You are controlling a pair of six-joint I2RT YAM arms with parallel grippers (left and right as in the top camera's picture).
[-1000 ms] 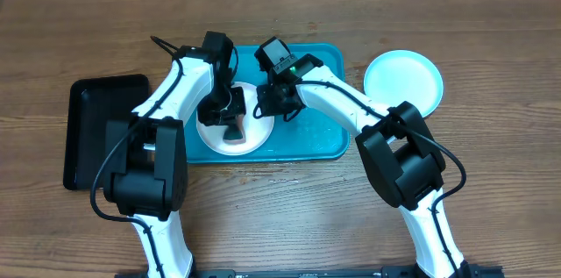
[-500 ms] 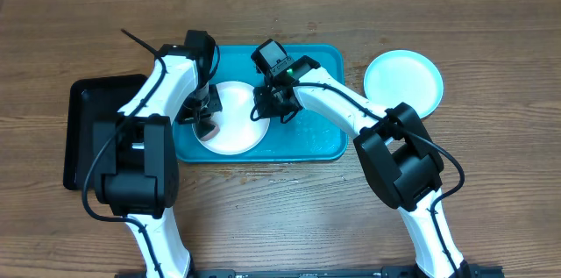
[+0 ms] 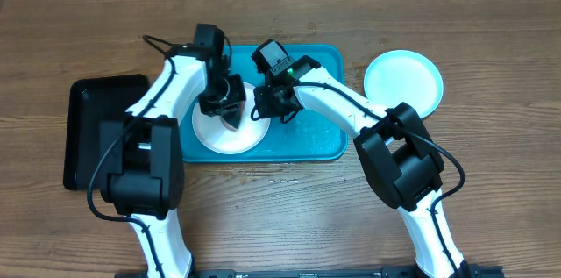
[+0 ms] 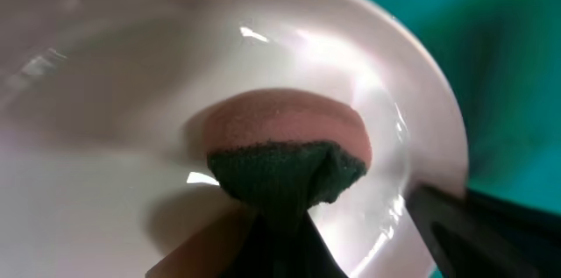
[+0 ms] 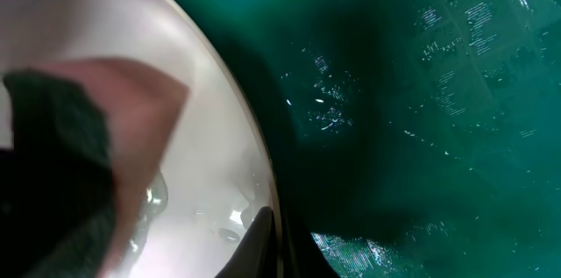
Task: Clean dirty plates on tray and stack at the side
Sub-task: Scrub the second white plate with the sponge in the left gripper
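Overhead view, items as I log them remotely:

1. Turquoise tray [image 3: 308,142], centre of the surface [image 3: 491,32]. Holds one white plate [image 3: 230,138], lying in its 9 o'clock half. The right wrist view shows the tray floor [image 5: 421,94] glistening wet.
2. White plate [image 4: 105,85]. Holds a pink sponge [image 4: 282,124] with a dark scouring face, pressed down near its middle.
3. Left gripper [image 3: 226,111]: jaws clamped on the sponge.
4. Right gripper [image 3: 267,103]: jaws closed at the plate's 2 o'clock rim; I cannot tell whether they pinch it.
5. Pale blue plate [image 3: 403,82], on the surface at the tray's 2 o'clock, just beside it.
6. Black tray [image 3: 92,133], at 9 o'clock.
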